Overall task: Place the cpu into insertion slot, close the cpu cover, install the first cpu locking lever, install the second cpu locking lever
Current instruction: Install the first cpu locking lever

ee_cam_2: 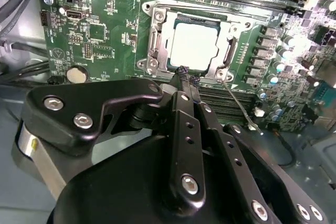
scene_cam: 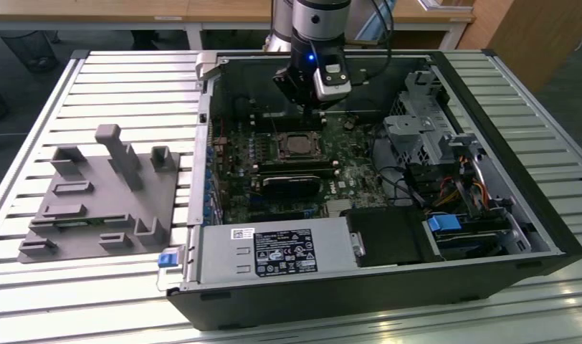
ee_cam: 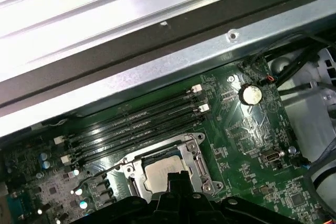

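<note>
The gripper [scene_cam: 308, 113] hung over the motherboard [scene_cam: 236, 192] inside the open computer case [scene_cam: 368, 301], at the upper centre of the exterior view. Its jaws were together, and the fingertips [ee_cam_2: 183, 73] sat just beside the edge of the insertion slot [ee_cam_2: 148, 62]. The cpu [ee_cam_2: 194, 45] lay seated in that slot, with the cpu cover [ee_cam_2: 159, 24] down flat around it. One thin wire locking lever [ee_cam_2: 239, 103] angled away from a socket corner across the memory slots [ee_cam: 136, 129]. A grey fixture [scene_cam: 99, 201] sat on the slatted table [scene_cam: 119, 79] at the exterior view's left.
</note>
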Robot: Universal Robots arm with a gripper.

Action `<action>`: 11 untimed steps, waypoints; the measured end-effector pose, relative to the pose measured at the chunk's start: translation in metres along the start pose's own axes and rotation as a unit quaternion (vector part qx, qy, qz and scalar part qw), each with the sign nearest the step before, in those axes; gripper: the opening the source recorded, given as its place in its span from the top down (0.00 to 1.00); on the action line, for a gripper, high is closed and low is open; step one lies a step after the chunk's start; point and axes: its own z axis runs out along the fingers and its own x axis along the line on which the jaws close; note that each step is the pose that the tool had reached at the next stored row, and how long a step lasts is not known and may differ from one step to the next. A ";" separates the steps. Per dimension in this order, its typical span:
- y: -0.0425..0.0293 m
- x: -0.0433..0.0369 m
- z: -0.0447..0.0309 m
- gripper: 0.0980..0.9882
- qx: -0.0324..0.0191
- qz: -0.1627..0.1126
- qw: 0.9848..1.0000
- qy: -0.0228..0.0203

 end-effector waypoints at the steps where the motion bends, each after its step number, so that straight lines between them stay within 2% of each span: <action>1: 0.0000 0.0001 0.0000 0.99 0.000 -0.002 1.000 0.000; 6: -0.0001 0.0001 0.0002 0.99 0.000 -0.045 0.999 0.002; 11: -0.0001 0.0001 0.0006 0.99 0.000 -0.089 0.996 0.004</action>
